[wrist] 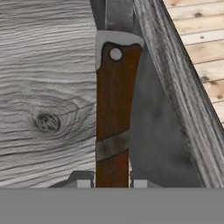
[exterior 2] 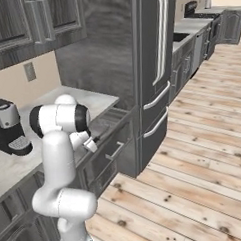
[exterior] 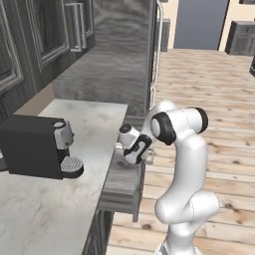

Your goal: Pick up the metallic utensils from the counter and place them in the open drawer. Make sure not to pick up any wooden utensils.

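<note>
Knife [wrist: 113, 113] sits pinched between your hand's [wrist: 109, 181] two fingertips, hanging handle-up over the open drawer [exterior: 122, 182] beside the tabletop [exterior: 45, 209]. Biggest risk, as I judge it: you let go too near the drawer's outer rim, and the knife tips out onto the wood floor [exterior: 219, 164]. Smaller risk: the grip sits low on the handle, so a quick swing could twist it loose.

Drawer rim [wrist: 183, 87] borders open wood floor [wrist: 43, 87].
</note>
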Motion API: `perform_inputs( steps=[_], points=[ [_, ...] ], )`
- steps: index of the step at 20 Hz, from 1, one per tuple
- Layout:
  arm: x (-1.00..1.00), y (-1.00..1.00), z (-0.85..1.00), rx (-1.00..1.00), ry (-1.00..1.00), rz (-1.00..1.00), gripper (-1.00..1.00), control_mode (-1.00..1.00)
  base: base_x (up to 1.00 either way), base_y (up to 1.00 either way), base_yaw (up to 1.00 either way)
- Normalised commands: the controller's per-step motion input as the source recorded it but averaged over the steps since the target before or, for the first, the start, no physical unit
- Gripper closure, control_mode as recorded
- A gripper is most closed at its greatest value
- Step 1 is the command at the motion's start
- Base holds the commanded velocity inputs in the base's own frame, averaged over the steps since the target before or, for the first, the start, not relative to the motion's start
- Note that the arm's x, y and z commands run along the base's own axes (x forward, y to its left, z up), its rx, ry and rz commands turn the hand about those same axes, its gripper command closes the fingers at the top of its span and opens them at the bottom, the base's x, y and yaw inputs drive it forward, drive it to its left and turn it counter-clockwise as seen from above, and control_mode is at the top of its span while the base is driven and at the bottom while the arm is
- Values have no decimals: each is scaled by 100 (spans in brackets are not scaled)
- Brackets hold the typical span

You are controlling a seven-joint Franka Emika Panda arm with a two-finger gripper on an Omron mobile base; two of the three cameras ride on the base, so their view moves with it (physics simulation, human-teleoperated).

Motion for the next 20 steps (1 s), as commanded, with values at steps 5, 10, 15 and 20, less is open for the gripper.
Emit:
perform_inputs(
  steps=[5,10,15,20],
  points=[
    [-1,-59,-33,0,10,-4,100,-100,0,0,0],
    [-11,-94,-26,0,11,-2,100,-100,0,0,0],
    [-28,-99,-26,0,7,-3,100,-100,0,0,0],
    [-41,-83,-20,0,2,-3,100,-100,0,0,0]
  ],
)
